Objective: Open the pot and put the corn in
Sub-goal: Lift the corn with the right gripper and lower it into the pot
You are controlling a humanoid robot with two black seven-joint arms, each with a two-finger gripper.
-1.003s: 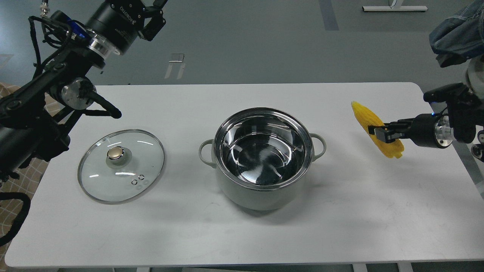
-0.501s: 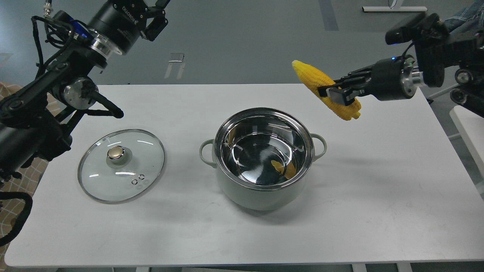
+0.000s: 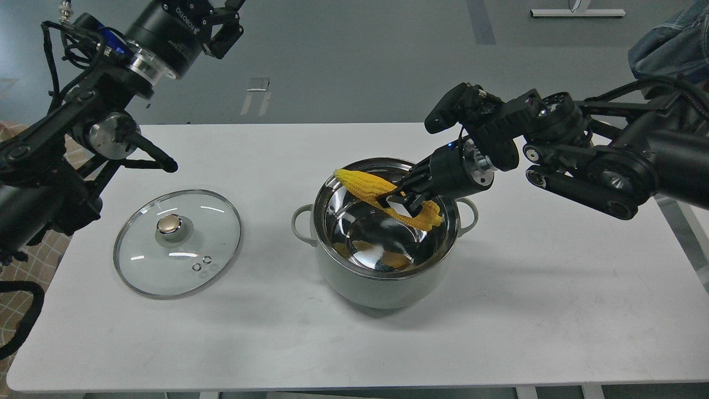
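Observation:
The pale grey-green pot (image 3: pixel 382 285) stands open in the middle of the white table, its shiny steel inside showing. My right gripper (image 3: pixel 403 203) is shut on the yellow corn cob (image 3: pixel 368 187) and holds it over the pot's mouth, at about rim level, tapered end pointing left. A yellow reflection shows on the pot's floor. My left gripper (image 3: pixel 224 19) is raised at the top left, far from the pot; its fingertips run out of the frame.
The glass lid with a gold knob (image 3: pixel 177 242) lies flat on the table (image 3: pixel 554 310) left of the pot. My left arm's elbow parts (image 3: pixel 119 141) hang over the table's back left corner. A blue cloth (image 3: pixel 670 47) sits at the top right.
My right arm has lifted the corn from the table's right side, carried it left and lowered it over the pot's mouth. The left arm, lid and pot have hardly moved.

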